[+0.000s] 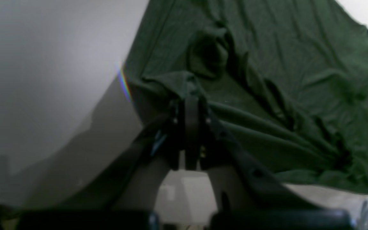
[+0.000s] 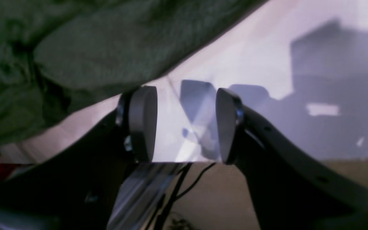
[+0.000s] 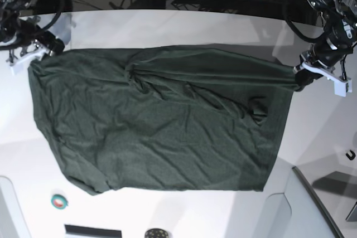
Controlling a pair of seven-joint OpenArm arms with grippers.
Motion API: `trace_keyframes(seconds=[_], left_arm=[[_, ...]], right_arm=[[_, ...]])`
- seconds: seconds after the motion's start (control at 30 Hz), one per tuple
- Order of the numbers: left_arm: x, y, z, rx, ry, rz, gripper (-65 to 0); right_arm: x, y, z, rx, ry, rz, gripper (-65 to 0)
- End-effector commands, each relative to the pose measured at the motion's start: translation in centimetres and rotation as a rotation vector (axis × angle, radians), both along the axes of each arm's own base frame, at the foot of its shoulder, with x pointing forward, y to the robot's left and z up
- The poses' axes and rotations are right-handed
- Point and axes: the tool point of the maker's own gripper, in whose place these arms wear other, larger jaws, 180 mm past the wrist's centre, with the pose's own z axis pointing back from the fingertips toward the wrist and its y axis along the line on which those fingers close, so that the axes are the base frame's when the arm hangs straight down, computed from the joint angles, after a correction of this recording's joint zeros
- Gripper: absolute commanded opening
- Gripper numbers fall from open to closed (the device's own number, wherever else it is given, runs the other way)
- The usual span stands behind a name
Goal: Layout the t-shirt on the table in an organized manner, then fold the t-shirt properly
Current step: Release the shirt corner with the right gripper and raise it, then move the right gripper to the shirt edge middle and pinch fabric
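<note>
T-shirt (image 3: pixel 162 121) flat, seemingly in left gripper (image 1: pixel 190 95).

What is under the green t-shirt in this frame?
The t-shirt lies spread on the white table, one corner pinched in the left gripper. Whatever lies beneath the cloth is covered.

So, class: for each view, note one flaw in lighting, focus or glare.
Left wrist: a rainbow flare streaks beside the t-shirt, and the left gripper is dark and soft. Right wrist: cloth blurred; hard shadows on the table past the right gripper. Base: unevenly lit, sharp.
</note>
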Motion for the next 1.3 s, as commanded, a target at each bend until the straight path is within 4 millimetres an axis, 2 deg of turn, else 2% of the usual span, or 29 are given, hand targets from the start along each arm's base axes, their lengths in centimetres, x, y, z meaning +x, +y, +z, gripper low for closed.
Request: trace_keyframes(seconds=[0.0,0.1,0.2,0.27,0.33,0.47,0.6,0.8,1.0,1.27], left_arm=[[0.7,0.4,1.7,0.032,-0.054,-0.011,-65.0],[0.5,0.2,2.3,0.051,-0.062,-0.018,-65.0],[0.6,0.0,2.9,0.065,-0.067,-0.031,-65.0],[0.6,-0.2,3.2,0.07,-0.056,-0.042,-65.0],[0.6,-0.2,3.2,0.072,-0.051,-0.045,-65.0],[0.6,-0.1,3.4,0.079,-0.053,-0.048,-65.0],[0.7,0.0,3.4,0.079,-0.053,-0.048,-65.0],[0.2,1.1,3.3,0.108,-0.031,-0.041,-65.0],[0.2,1.9,3.8,0.135,-0.028,-0.042,-65.0],[-0.3,1.6,3.5,0.131,-0.016,-0.045,-65.0]], right_arm=[[1.1,-0.3,1.3,-0.032,-0.051,0.03,-36.8],[2.1,3.0,2.5,-0.084,-0.075,0.266,-35.9],[2.6,9.4,3.4,-0.124,-0.166,0.651,-36.5],[2.5,12.4,4.0,-0.174,-0.248,0.792,-36.5],[2.4,14.3,3.8,-0.247,-0.301,0.86,-36.5],[1.2,17.1,2.0,-0.441,-0.375,1.032,-36.5],[0.5,18.7,0.9,-0.666,-0.479,1.201,-36.5],[2.2,20.8,1.1,-0.908,-0.551,1.12,-35.9],[1.9,23.4,-0.4,-0.985,-0.532,1.162,-36.3],[1.2,23.9,-1.6,-0.995,-0.506,1.202,-36.5]])
